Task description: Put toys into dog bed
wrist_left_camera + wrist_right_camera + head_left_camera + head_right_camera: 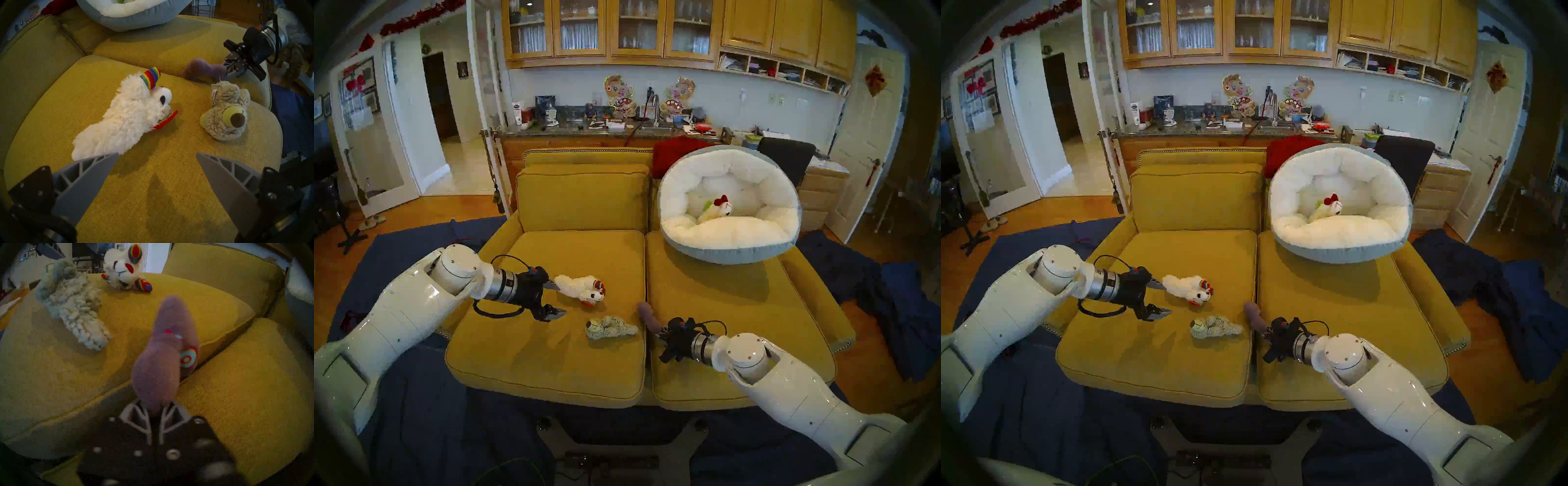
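Observation:
The dog bed (731,247) leans on the sofa's right back, with the dark-red-eared lamb (717,208) and a bit of the lime-green cactus (707,205) inside. The rainbow-eared lamb (582,288) lies on the left seat cushion, also in the left wrist view (122,117). The shaggy beige animal (611,327) lies nearer the front, also in the left wrist view (226,115). My left gripper (556,300) is open, just left of the lamb's rear. My right gripper (658,334) is shut on the purple animal (648,315), clearest in the right wrist view (164,353), at the cushion seam.
The mustard-yellow sofa (578,339) has two seat cushions and a back cushion (582,197). A red cloth (673,152) hangs behind the bed. Dark blue blankets (873,288) cover the floor around. A cluttered counter (602,125) stands behind the sofa.

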Tool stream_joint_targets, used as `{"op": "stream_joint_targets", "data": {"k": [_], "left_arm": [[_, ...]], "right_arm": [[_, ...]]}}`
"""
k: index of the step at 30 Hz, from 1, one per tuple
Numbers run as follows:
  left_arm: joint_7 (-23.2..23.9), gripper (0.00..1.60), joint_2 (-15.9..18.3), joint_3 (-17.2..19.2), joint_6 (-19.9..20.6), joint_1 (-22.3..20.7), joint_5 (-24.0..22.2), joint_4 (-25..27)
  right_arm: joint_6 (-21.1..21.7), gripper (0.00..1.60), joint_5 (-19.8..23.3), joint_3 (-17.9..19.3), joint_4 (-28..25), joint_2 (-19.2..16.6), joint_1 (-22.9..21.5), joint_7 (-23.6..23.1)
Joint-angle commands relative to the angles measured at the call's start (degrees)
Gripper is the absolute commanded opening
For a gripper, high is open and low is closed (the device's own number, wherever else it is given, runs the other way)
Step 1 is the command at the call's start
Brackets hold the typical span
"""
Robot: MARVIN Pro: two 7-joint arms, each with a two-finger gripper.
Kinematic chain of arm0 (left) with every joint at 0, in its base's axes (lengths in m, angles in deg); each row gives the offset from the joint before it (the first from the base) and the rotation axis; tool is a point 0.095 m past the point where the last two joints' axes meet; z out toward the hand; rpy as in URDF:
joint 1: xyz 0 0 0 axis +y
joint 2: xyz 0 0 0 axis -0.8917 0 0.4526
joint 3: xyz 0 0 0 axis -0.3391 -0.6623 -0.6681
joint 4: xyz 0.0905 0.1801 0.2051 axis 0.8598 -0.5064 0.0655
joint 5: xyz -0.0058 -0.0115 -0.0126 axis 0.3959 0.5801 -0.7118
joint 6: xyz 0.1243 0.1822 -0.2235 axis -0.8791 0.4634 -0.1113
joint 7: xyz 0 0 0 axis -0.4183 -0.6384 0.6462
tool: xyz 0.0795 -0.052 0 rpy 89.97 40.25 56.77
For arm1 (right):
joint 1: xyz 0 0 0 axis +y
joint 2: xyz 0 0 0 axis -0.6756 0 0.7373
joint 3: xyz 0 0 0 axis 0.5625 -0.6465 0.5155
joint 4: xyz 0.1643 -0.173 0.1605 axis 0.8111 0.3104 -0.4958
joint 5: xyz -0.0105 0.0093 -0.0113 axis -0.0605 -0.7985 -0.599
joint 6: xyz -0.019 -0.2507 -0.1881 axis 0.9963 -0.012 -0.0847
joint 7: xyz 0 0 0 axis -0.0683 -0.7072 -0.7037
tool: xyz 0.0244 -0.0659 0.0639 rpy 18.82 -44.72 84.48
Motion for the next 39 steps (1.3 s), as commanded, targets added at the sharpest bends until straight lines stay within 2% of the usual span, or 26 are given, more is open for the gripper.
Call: {"op": "stream_joint_targets", "data": {"k": [1,9,19,27,28,30,31,32,38,39], "left_arm": [[-0.01,1.6,-0.04,1.08,-0.08,-1.92,-0.22,0.53],[-0.08,1.6,-0.02,1.08,-0.11,-1.84,-0.21,0.57],[-0.14,1.6,0.01,1.07,-0.15,-1.74,-0.19,0.59],[-0.18,1.6,0.02,1.05,-0.16,-1.68,-0.18,0.6],[-0.18,1.6,0.02,1.05,-0.16,-1.67,-0.18,0.6],[-0.18,1.6,0.02,1.05,-0.16,-1.67,-0.18,0.6],[-0.18,1.6,0.02,1.05,-0.16,-1.68,-0.19,0.6],[-0.18,1.6,0.02,1.05,-0.16,-1.68,-0.19,0.6],[-0.19,1.6,0.03,1.05,-0.16,-1.67,-0.19,0.61],[-0.19,1.6,0.03,1.05,-0.16,-1.67,-0.18,0.61]], "right_arm": [[-2.07,0.0,-0.1,1.69,-3.41,-1.09,-0.56,0.93],[-3.17,0.0,1.29,4.5,-9.31,-3.63,0.25,0.77],[-1.1,0.0,4.9,10.86,-14.73,-5.64,-2.89,1.15],[2.37,0.0,7.37,16.53,-14.17,-4.65,-8.42,1.5],[2.81,0.0,7.38,18.14,-14.81,-4.31,-7.52,1.64],[3.44,0.0,7.57,18.29,-14.4,-4.24,-8.5,1.61],[4.6,0.0,7.95,17.83,-13.11,-4.13,-10.91,1.56],[4.92,0.0,7.77,19.68,-13.86,-3.71,-9.38,1.81],[8.76,0.0,6.85,22.76,-10.53,-2.33,-12.18,2.84],[9.44,0.0,6.96,22.36,-9.21,-2.17,-13.96,2.77]]}}
